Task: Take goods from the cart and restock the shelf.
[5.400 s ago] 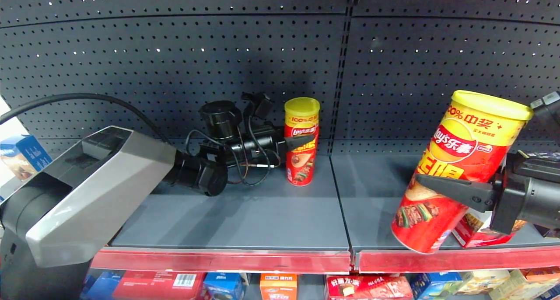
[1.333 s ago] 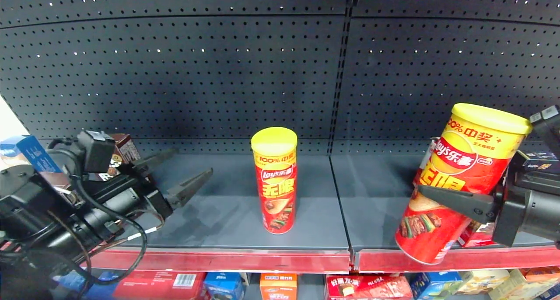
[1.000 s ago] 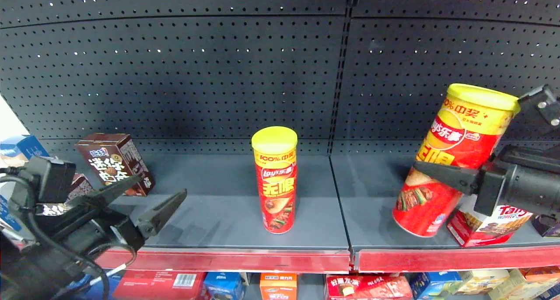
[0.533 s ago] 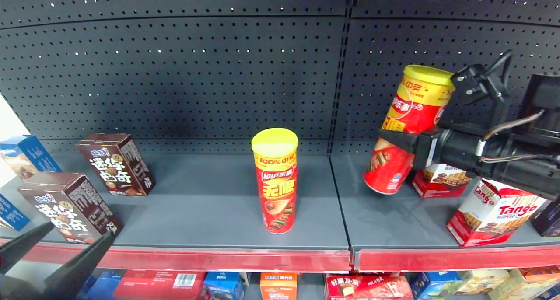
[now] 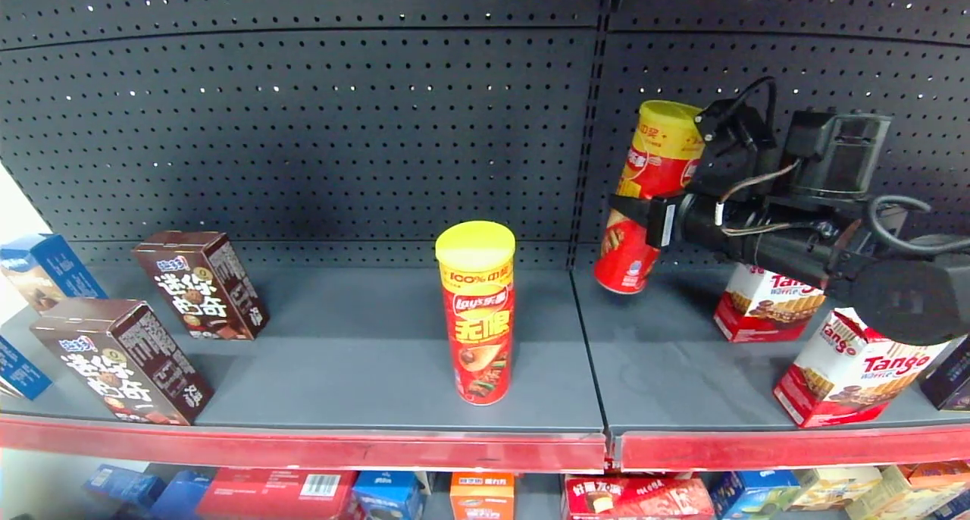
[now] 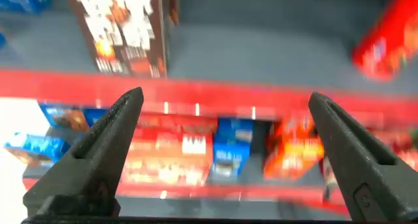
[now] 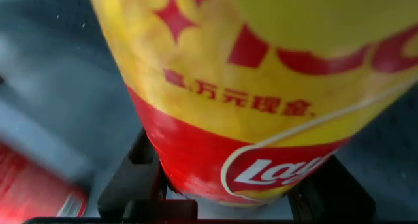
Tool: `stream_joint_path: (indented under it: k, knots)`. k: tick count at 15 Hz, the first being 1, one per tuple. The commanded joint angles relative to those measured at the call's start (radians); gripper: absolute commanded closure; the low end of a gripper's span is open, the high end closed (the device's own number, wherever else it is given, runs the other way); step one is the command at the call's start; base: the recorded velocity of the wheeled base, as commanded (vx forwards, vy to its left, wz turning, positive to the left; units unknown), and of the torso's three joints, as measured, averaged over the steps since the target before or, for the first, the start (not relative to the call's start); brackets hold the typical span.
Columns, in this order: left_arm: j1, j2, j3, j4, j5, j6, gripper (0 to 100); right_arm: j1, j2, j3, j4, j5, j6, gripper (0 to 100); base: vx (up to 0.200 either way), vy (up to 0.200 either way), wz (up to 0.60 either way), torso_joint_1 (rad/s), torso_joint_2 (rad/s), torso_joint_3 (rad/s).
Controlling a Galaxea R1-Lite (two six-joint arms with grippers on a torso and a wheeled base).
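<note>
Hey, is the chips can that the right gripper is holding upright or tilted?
Tilted. The held can in the right gripper leans, yellow lid toward the robot's right; the other can stands straight.

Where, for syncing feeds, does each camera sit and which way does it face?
Head view: on the head, facing forward and down at the shelf; right arm shows, right gripper holding a tilted chips can.
Left wrist view: on the left wrist, looking past the open left gripper at the shelf's red edge.
Right wrist view: on the right wrist, close on the chips can between its fingers.
Shared: head and right wrist views show the chips can.
</note>
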Motion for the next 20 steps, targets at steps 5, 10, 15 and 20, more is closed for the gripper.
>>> stream_joint_path:
  k: [5, 10, 15, 20]
  knots:
    - [0.003, -0.304, -0.022, 0.263, -0.063, 0.039, 0, 0.1, 0.151, -0.086, -0.039, 0.063, -0.003, 100, 0.0, 0.0, 0.0, 0.0, 0.0, 0.0]
    - [0.003, -0.304, -0.022, 0.266, -0.065, 0.053, 0, 0.101, 0.236, -0.148, -0.058, 0.089, -0.008, 100, 0.0, 0.0, 0.0, 0.0, 0.0, 0.0]
    - [0.003, -0.301, -0.022, 0.266, -0.08, 0.053, 0, 0.107, 0.288, -0.211, -0.047, 0.135, -0.008, 100, 0.0, 0.0, 0.0, 0.0, 0.0, 0.0]
    - [0.003, -0.303, -0.022, 0.266, -0.08, 0.053, 0, 0.13, 0.312, -0.236, -0.044, 0.135, -0.008, 100, 0.0, 0.0, 0.0, 0.0, 0.0, 0.0]
